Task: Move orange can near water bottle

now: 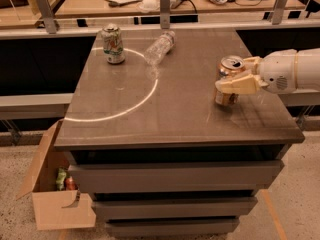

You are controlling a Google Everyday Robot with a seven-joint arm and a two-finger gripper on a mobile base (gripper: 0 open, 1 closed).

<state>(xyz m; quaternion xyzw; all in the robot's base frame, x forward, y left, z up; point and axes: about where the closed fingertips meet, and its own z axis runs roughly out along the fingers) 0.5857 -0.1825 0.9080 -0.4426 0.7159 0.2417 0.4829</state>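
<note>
Near the 3 o'clock edge of the bench (150, 121), the hand (233, 74) clasps the upright orange can (225, 98); the water bottle (160, 46) lies toward 10 o'clock.

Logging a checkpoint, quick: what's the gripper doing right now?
Gripper: closed around the orange can, at the right side of the table.

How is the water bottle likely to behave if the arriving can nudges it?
The water bottle lies on its side at the far end of the table, so it would probably roll. It looks like thin clear plastic, so likely light and easily shoved. The gripper, near the right edge, is closed around the orange can, which seems stiffer.
</note>
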